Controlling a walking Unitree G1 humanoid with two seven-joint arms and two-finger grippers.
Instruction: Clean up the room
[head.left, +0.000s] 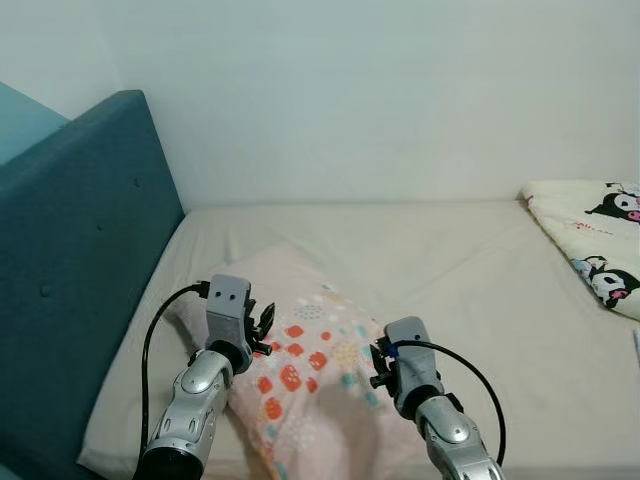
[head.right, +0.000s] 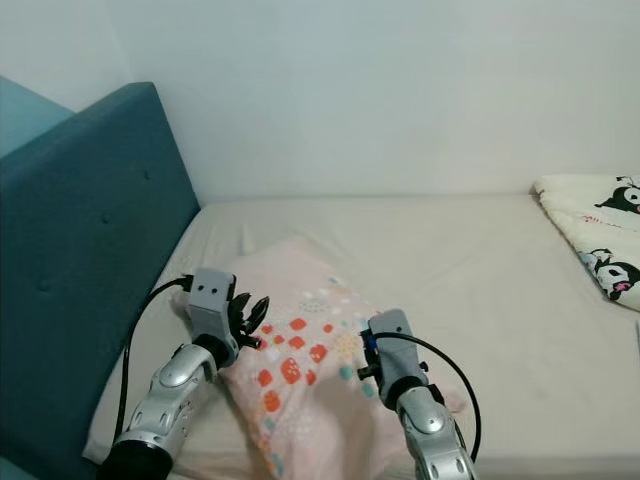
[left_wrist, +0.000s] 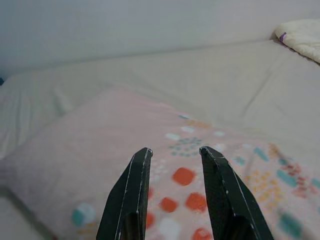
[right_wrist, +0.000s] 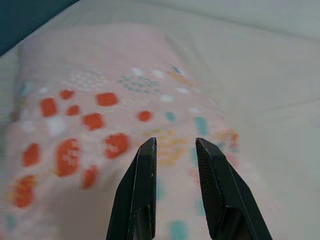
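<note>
A pink pillow with red and teal spots lies at an angle on the beige mattress, close to the headboard. My left gripper hovers over the pillow's left part, open, with nothing between its fingers; the left wrist view looks past the left gripper onto the pillow. My right gripper is over the pillow's right edge, also open and empty. In the right wrist view the right gripper points along the spotted pillow.
A teal padded headboard rises along the left. A white wall stands behind the bed. A folded cream blanket with black cartoon figures lies at the far right of the mattress.
</note>
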